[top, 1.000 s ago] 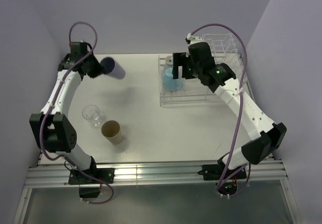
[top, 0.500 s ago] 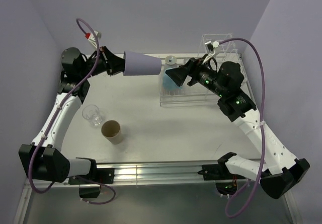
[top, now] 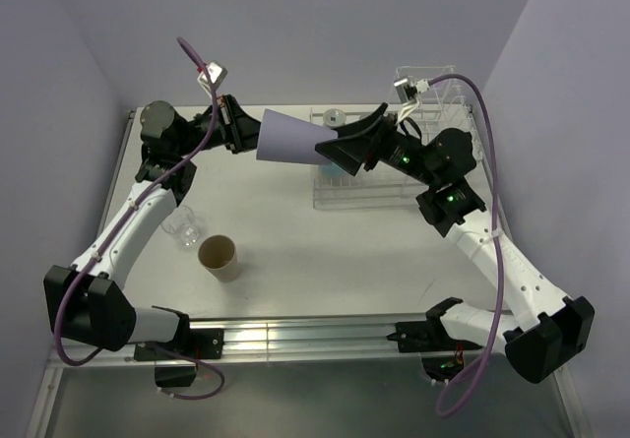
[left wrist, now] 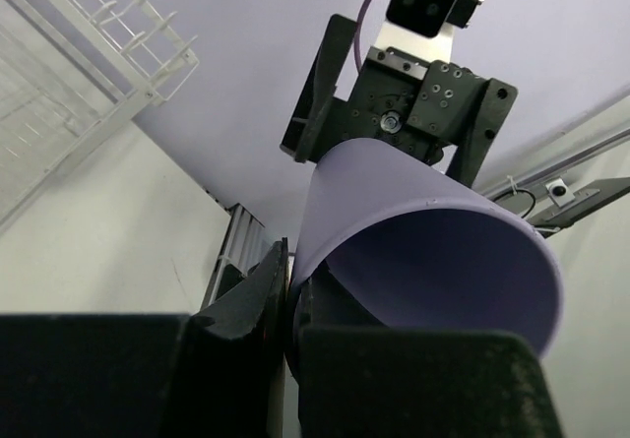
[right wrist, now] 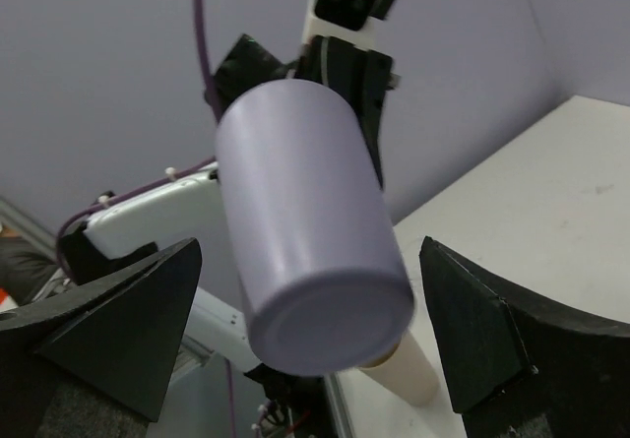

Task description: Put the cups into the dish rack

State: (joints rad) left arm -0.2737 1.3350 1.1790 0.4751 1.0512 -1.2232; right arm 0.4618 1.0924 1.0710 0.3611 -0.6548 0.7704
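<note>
Lavender tumbler point(top: 290, 139): in the top view, held off the table point(top: 325, 251) on its side, between the two arms and just left of the dish rack point(top: 364, 200), with its base toward the right. Left gripper point(top: 248, 135): closed on the tumbler's rim end. The left arm rises from its base along the table's left side, wrist turned rightward. Right gripper point(top: 346, 141): spread wide, its fingers flanking the tumbler's base; contact cannot be judged from this view. The right arm is bent at the elbow and reaches leftward over the rack. Clear glass point(top: 183, 225) and tan cup point(top: 219, 257): near each other on the table, well apart from the rack. Light blue mug point(top: 327, 169): a patch of it shows in the rack under the right gripper. Left wrist view: the left fingers point(left wrist: 251, 305) pinch the tumbler's wall at the open rim, one outside and one inside. The hollow interior faces this camera, a detail neither other view gives. The right wrist's black body sits just beyond the tumbler, and a corner of the dish rack shows at upper left. Right wrist view: only here is the tumbler's closed base seen face-on. The right fingers point(right wrist: 123, 320) stand far apart at either edge of the frame, with clear gaps to the tumbler, gripping nothing.
</note>
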